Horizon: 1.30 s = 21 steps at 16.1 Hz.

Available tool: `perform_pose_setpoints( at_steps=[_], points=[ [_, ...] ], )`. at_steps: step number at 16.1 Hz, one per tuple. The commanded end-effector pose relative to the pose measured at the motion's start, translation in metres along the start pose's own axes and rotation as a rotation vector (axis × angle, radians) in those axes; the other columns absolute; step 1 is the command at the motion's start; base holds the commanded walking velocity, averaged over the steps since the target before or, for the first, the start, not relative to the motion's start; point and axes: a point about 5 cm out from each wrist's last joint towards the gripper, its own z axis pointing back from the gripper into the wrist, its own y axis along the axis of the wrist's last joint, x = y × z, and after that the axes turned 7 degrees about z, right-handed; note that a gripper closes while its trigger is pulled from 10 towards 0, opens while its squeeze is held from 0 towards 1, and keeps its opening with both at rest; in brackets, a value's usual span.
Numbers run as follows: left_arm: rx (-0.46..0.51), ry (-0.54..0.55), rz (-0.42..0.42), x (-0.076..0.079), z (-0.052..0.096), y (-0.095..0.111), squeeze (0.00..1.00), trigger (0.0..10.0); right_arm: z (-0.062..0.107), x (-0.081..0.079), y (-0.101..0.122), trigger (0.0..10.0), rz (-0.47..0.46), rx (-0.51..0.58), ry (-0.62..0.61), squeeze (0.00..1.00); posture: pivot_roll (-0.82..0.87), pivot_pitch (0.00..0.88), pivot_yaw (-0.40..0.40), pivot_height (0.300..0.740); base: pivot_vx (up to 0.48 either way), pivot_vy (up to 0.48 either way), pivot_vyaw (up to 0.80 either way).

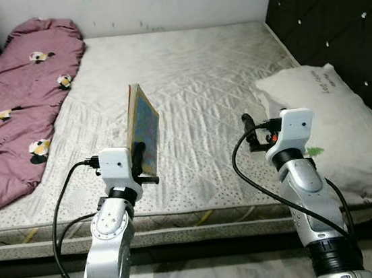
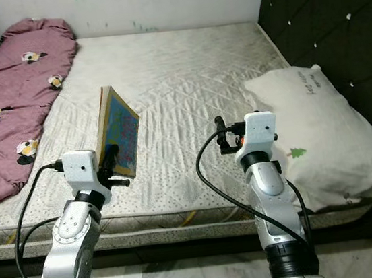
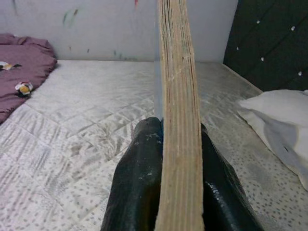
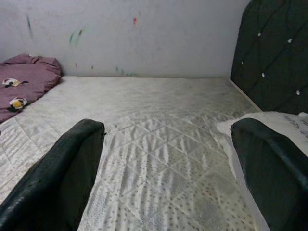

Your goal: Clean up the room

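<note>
A thin book (image 1: 144,127) with a colourful blue cover stands upright on its edge above the near part of the bed. My left gripper (image 1: 139,159) is shut on its lower end; in the left wrist view both black fingers (image 3: 139,183) press the book's page edge (image 3: 179,120) between them. My right gripper (image 1: 250,133) hovers over the mattress (image 1: 199,76) beside the white pillow (image 1: 337,127). Its fingers (image 4: 62,178) are spread wide apart with nothing between them.
A maroon blanket (image 1: 18,98) with small cartoon prints lies along the bed's left side. A dark padded headboard (image 1: 334,19) stands on the right, a white wall (image 1: 142,5) behind. The bed's front edge (image 1: 183,224) is just before me, with tiled floor below.
</note>
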Motion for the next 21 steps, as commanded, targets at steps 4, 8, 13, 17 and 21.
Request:
perform_pose_setpoints(
  at_steps=[4,8,13,17,21],
  points=[
    [0.070,-0.040,-0.001,0.0048,-0.0033,0.0144,0.00,10.0,-0.0042,-0.0001,0.0041,10.0,0.008,0.015,-0.004,0.00,-0.02,0.000,-0.017,0.740,0.464,0.000,0.00],
    [0.063,-0.033,-0.002,0.0026,-0.0047,0.0149,0.00,10.0,-0.0046,-0.0007,0.0049,10.0,0.012,0.018,-0.004,0.00,-0.02,0.000,-0.017,0.740,0.334,0.000,0.00],
    [0.042,0.004,-0.001,0.0018,-0.0034,0.0099,0.00,10.0,-0.0034,0.0041,0.0036,10.0,0.022,0.015,-0.018,0.00,-0.03,0.000,-0.013,0.740,0.000,0.000,0.00],
    [0.036,0.037,-0.049,0.0000,-0.0040,0.0102,0.00,10.0,-0.0028,0.0058,0.0030,10.0,0.030,0.013,-0.028,0.00,-0.02,0.000,-0.018,0.740,0.000,0.000,0.00],
    [0.060,0.003,-0.062,-0.0035,-0.0021,0.0180,0.00,10.0,-0.0040,0.0051,0.0055,10.0,0.039,0.014,-0.035,0.00,0.00,0.000,-0.009,0.740,0.000,-0.092,0.00]
  ],
)
